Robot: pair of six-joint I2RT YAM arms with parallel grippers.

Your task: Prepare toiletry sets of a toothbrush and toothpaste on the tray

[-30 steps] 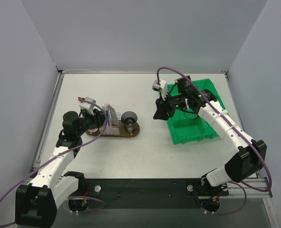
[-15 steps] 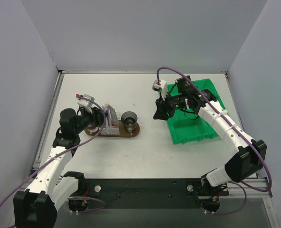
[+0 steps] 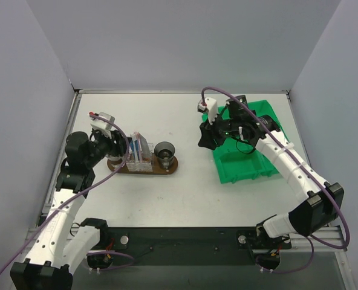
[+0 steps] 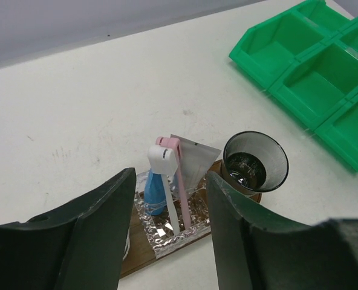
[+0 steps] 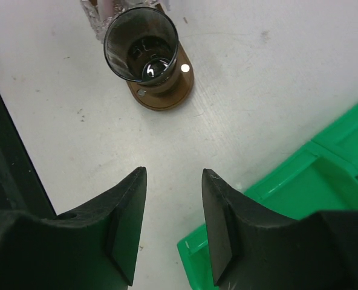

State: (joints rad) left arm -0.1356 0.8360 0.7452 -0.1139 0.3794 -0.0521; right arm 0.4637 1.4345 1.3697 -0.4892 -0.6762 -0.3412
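Observation:
The dark brown tray (image 3: 123, 167) lies left of centre. A clear faceted cup (image 4: 167, 226) stands on it. The cup holds a white toothbrush (image 4: 165, 194), a pink toothbrush (image 4: 180, 181) and a blue toothpaste (image 4: 153, 192), all upright. My left gripper (image 3: 113, 145) hovers just left of the cup, open, with nothing between its fingers (image 4: 103, 229). My right gripper (image 3: 205, 138) hangs open and empty over bare table at the left edge of the green bin (image 3: 251, 166). The tray's end (image 5: 167, 96) lies ahead of it.
A dark glass tumbler (image 3: 164, 151) stands on the tray's right end, also seen as the tumbler (image 4: 255, 163) in the left wrist view. The sectioned green bin (image 4: 312, 72) sits at the right. Walls close in the table on three sides.
My left gripper has opened and drawn back to the left, away from the cup on the tray. The right gripper has shifted slightly toward the back and opened a touch.

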